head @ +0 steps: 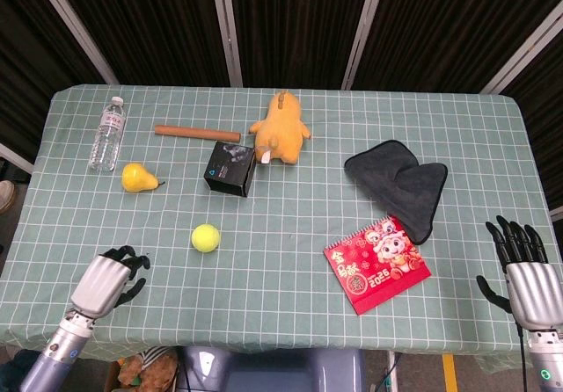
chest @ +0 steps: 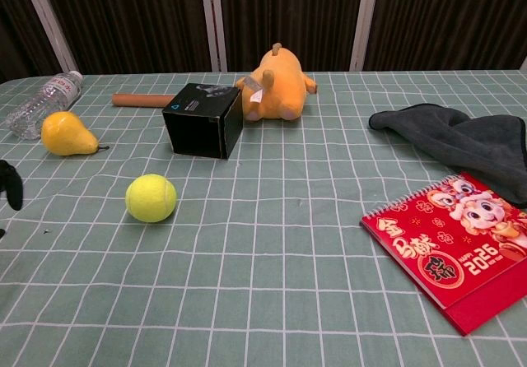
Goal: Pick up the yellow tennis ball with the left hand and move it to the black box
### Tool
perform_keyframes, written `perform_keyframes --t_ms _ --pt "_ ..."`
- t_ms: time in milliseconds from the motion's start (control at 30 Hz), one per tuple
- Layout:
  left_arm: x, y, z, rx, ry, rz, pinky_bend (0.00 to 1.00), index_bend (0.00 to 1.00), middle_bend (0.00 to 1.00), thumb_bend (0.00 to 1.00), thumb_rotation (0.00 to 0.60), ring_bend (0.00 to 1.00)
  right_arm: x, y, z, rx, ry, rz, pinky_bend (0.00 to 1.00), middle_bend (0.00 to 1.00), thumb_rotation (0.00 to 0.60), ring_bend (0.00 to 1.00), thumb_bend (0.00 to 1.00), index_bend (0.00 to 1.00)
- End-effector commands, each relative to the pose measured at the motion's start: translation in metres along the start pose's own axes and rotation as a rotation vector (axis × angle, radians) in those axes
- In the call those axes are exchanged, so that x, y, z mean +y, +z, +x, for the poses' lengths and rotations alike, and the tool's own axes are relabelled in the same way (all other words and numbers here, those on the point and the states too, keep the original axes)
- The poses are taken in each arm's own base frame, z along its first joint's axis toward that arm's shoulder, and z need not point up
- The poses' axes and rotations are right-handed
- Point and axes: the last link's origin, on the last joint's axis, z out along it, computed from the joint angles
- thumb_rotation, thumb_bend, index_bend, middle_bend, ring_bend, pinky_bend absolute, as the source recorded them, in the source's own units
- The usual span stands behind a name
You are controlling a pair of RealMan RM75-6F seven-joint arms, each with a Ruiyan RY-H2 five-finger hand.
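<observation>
Two hands sit low in the head view, both holding nothing: the left hand [head: 107,279] at lower left with fingers loosely apart, the right hand [head: 528,273] at lower right, fingers spread. Left of centre, the yellow tennis ball [head: 205,237] rests on the desk [head: 290,269], below the black box [head: 230,169].

left hand [head: 107,280], right hand [head: 526,275], silver backs, black fingers, grey wrists

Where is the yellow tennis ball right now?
In the head view the tennis ball rests on the table's left half, nearer the robot than the black box, with the left hand close by, not touching.
</observation>
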Motion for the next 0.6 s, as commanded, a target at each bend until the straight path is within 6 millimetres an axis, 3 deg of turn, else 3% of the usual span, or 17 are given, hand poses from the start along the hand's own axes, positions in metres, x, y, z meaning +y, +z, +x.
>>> perform_keyframes --t_ms 33,167,500,600 --pt "0.009 0.01 -0.007 -0.017 0.022 -0.036 0.58 0.5 0.68 0.36 0.6 0.37 0.0 0.0 0.001 -0.001 0.006 0.002 0.0 0.0 0.6 0.0 0.33 0.0" --pt "0.022 0.02 -0.018 -0.073 0.008 -0.066 0.58 0.54 0.7 0.42 0.6 0.37 0.001 0.0 0.003 -0.003 0.01 0.003 0.0 0.0 0.6 0.0 0.33 0.0" --pt "0.046 0.048 -0.034 -0.129 -0.022 -0.126 0.57 0.51 0.65 0.42 0.6 0.37 0.006 0.002 0.005 -0.002 0.02 -0.013 0.0 0.0 0.6 0.0 0.33 0.0" --pt "0.051 0.053 -0.037 -0.127 -0.031 -0.134 0.52 0.5 0.63 0.42 0.6 0.37 0.007 0.002 0.005 0.0 0.017 -0.015 0.0 0.0 0.6 0.0 0.33 0.0"
